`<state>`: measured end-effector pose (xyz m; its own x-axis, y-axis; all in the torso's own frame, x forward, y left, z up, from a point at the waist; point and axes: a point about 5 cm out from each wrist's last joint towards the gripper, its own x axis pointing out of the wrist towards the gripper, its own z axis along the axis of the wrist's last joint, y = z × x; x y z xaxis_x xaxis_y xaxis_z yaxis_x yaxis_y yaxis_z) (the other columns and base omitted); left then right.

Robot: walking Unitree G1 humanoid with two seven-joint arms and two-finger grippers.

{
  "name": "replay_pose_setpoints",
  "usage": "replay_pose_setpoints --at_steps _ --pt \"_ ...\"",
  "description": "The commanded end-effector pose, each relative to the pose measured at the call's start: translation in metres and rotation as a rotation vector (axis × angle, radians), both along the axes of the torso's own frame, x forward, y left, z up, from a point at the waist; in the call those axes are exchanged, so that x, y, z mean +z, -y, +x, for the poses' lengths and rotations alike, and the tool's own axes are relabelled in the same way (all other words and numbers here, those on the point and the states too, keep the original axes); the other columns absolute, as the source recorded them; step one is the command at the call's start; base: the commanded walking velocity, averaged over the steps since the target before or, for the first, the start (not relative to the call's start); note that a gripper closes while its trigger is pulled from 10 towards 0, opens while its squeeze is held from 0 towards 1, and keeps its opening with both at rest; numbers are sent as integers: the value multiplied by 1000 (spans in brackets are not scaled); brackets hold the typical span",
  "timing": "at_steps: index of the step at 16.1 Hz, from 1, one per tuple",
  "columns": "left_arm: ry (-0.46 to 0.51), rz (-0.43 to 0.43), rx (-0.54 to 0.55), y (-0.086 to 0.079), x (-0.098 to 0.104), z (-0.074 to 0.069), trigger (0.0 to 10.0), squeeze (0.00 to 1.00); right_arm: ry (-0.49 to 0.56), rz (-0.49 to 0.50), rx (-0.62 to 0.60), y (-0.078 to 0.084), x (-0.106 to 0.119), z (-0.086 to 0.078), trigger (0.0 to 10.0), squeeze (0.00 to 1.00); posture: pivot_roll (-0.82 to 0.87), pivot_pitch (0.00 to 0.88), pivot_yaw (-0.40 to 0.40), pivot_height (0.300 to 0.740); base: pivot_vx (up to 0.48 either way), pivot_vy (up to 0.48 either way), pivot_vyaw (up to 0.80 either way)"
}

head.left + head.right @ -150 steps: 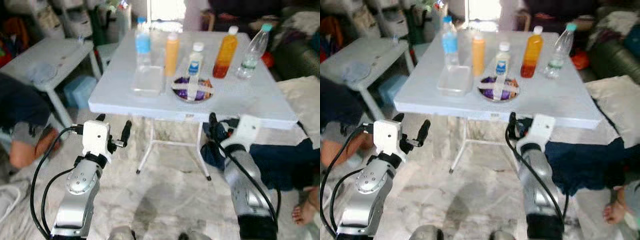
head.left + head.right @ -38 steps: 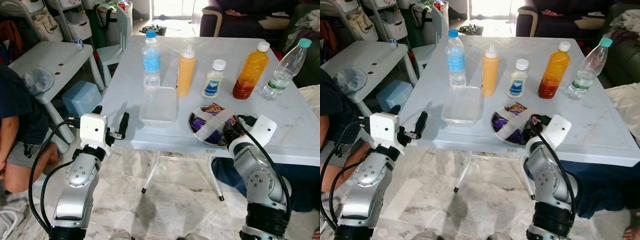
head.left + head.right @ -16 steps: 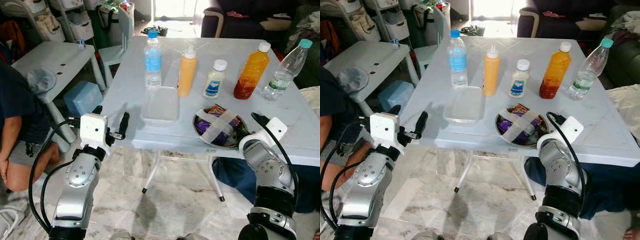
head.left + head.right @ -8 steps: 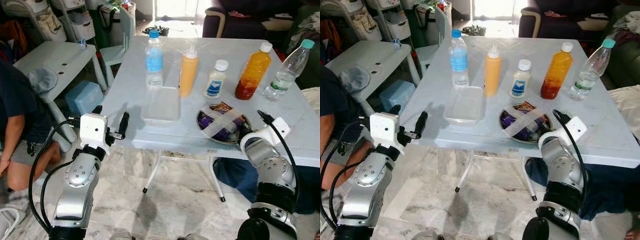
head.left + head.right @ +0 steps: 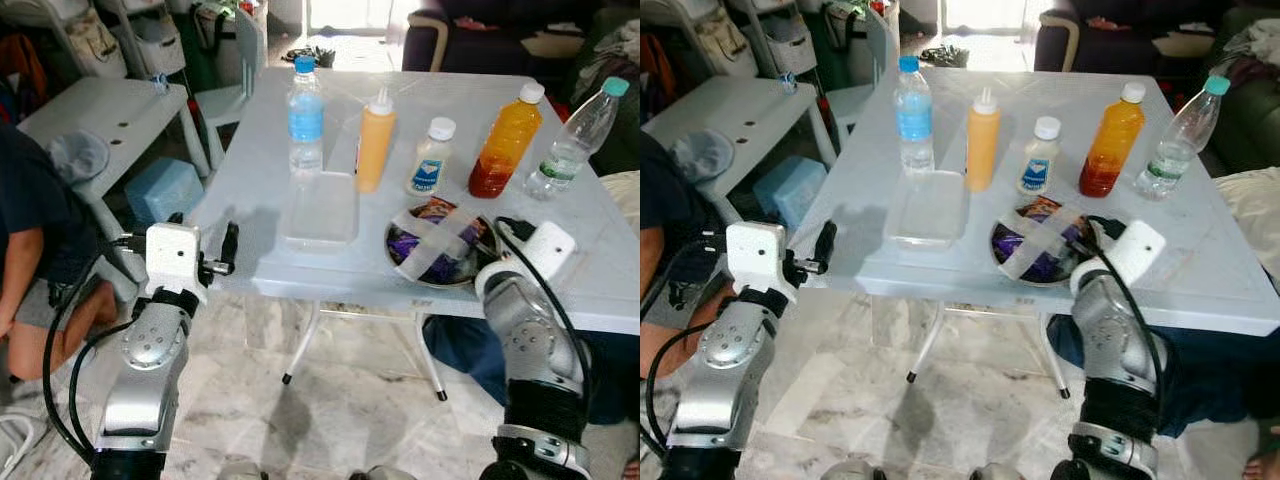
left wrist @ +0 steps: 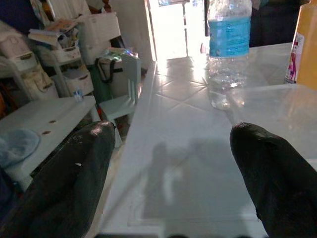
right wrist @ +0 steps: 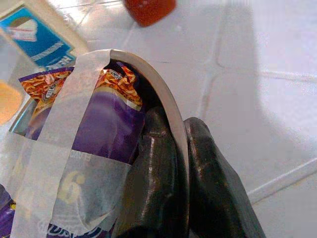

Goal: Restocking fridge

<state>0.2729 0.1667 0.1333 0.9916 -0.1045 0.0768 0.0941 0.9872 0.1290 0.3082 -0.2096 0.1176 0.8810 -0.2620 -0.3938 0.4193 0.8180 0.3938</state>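
A metal bowl [image 5: 435, 246] holding purple snack packets under crossed tape sits near the white table's [image 5: 250, 180] front edge. My right gripper [image 7: 181, 163] is shut on the bowl's right rim, one finger inside and one outside. Behind the bowl stand a blue-labelled water bottle [image 5: 306, 115], an orange squeeze bottle [image 5: 375, 140], a small white bottle [image 5: 430, 157], an orange juice bottle [image 5: 502, 140] and a clear bottle with a teal cap [image 5: 570, 140]. A clear plastic container [image 5: 322, 208] lies left of the bowl. My left gripper [image 6: 168, 173] hangs open at the table's front left corner.
A low grey bench [image 5: 90, 110] and a blue box [image 5: 160, 188] stand to the left. A person [image 5: 30, 230] sits on the floor at the far left. A dark sofa [image 5: 480, 25] runs behind the table. Marble floor [image 5: 330, 400] lies under it.
My right wrist has moved and turned a little at the bowl's right rim, and the bowl has slid slightly left. My left arm has drifted left, still open.
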Motion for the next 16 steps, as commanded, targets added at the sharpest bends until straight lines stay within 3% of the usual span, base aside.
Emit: replay_pose_setpoints --at_steps 1,4,7,10,14,16 --pt "0 8 2 2 1 1 10000 0 -28 2 12 -5 -5 -2 10000 0 55 38 -3 740 0 0 0" --pt "5 5 -13 7 4 6 10000 0 -67 1 2 0 -11 -7 10000 0 51 37 -5 740 -266 0 0" --pt "-22 2 -8 6 -3 2 10000 0 -62 2 15 -3 -10 -10 10000 0 44 38 0 740 -284 0 0" --pt "-56 -15 -9 12 -12 -4 10000 0 -159 -107 26 -5 -24 -15 10000 0 40 27 -2 740 -313 0 0" --pt "-63 -22 -6 13 -14 -3 10000 0 -46 -125 83 -11 -19 -12 10000 0 42 27 -11 740 -322 0 0" --pt "-61 -19 -6 12 -14 -2 10000 0 -21 -7 119 -19 -20 -12 10000 0 42 29 -13 740 -324 0 0"
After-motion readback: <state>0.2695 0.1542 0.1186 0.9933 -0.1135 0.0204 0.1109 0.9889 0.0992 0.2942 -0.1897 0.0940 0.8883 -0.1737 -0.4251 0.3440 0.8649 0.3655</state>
